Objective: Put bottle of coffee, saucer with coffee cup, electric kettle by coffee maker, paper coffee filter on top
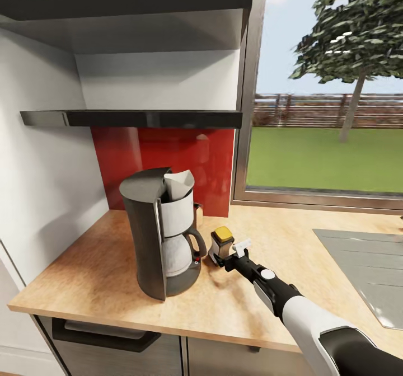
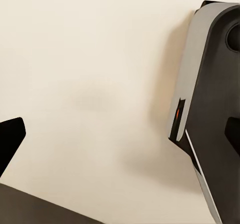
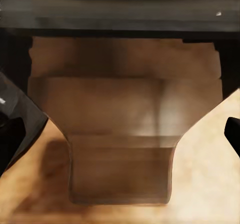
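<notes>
You have bright, even daylight coming through the window to the right of the coffee maker. The coffee maker throws only a soft, faint shadow on the kitchen countertop beneath it. The head view is sharp, with wide-angle stretch at its edges. In your right wrist view the bottle of coffee is blurred, too close to focus.

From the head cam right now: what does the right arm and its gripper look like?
The right arm has a glossy white shell over the forearm, with a black section toward the elbow and a black wrist carrying a small round white disc. The right gripper is black with short dark fingers and a small white block on its upper side. No loose cables visible.
</notes>
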### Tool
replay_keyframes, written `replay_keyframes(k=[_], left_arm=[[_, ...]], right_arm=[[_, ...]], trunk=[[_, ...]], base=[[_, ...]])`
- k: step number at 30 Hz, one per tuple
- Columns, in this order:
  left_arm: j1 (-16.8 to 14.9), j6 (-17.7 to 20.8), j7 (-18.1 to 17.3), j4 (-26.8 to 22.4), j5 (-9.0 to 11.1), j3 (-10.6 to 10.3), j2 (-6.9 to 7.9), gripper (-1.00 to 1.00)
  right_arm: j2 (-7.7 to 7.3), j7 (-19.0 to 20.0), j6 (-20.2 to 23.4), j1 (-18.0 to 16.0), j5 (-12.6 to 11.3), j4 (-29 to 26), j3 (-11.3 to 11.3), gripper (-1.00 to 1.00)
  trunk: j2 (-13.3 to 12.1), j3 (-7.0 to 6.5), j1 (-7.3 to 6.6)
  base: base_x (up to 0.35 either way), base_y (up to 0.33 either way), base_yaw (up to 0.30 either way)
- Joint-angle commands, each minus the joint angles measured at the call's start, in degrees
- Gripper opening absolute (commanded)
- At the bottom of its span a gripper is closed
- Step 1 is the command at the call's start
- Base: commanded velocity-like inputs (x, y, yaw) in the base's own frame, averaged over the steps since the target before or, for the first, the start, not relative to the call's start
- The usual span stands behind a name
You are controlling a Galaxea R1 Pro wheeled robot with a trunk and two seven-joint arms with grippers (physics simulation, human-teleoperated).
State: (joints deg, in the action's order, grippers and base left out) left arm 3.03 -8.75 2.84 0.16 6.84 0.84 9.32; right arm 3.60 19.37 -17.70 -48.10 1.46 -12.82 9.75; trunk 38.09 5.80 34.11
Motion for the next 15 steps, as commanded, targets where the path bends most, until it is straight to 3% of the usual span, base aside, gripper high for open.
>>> replay_keyframes(k=[1,15], left_arm=[[0.0,-0.2,0.0,0.0,0.4,0.0,0.0,1.0],[0.0,-0.2,0.0,0.0,0.4,0.0,-0.08,1.0]], right_arm=[[0.01,0.1,-0.2,-0.1,0.2,0.1,0.0,1.0],[0.01,0.1,-0.2,-0.1,0.1,0.1,0.0,1.0]], trunk=[[0.1,0.08,0.02],[0.1,0.08,0.02]], base=[[0.0,0.0,0.0],[-0.01,0.0,0.0]])
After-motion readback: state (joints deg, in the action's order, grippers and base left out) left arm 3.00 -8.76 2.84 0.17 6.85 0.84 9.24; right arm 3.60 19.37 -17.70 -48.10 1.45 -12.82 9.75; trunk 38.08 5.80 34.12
